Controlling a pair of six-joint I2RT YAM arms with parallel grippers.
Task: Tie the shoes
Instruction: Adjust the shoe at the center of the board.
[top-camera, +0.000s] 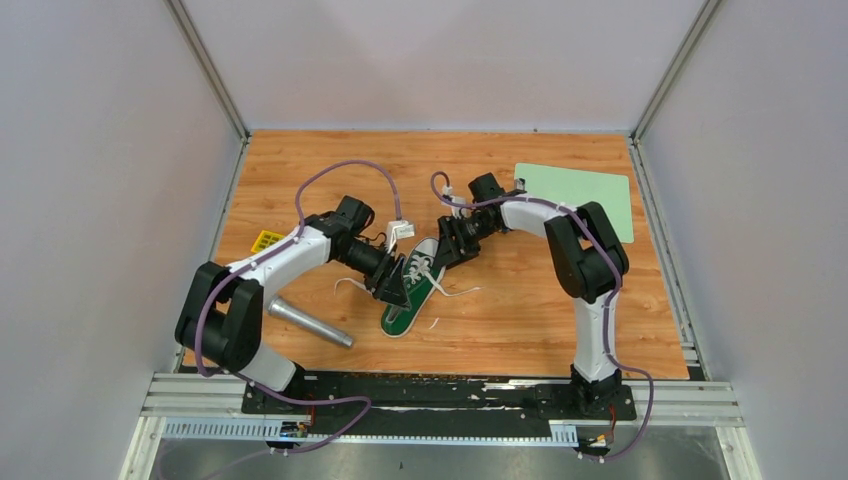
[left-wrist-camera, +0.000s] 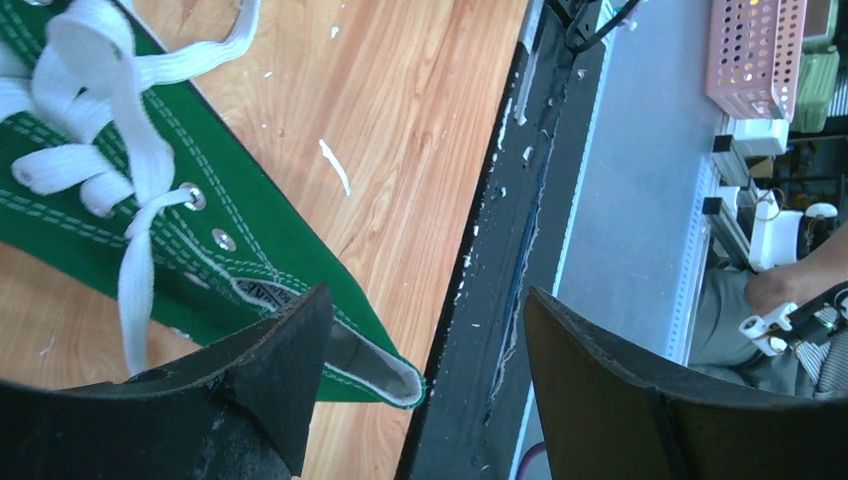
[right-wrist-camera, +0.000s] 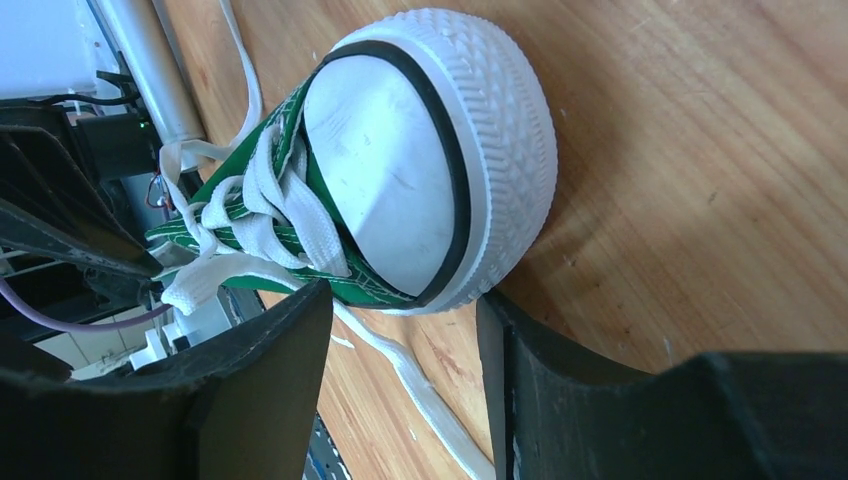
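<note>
Left gripper (left-wrist-camera: 425, 300) and right gripper (right-wrist-camera: 405, 300) low, angled down at the sneaker (top-camera: 400, 315), both spread, seemingly empty

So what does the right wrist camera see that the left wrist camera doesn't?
Only the right wrist view shows the white toe cap, seen from the front. Only the left wrist view shows the metal eyelets, the heel opening, the black strip at the table's edge and a pink basket beyond it. Both show the green shoe, white laces, the wooden table and open fingers: left gripper in one, right gripper in the other.
</note>
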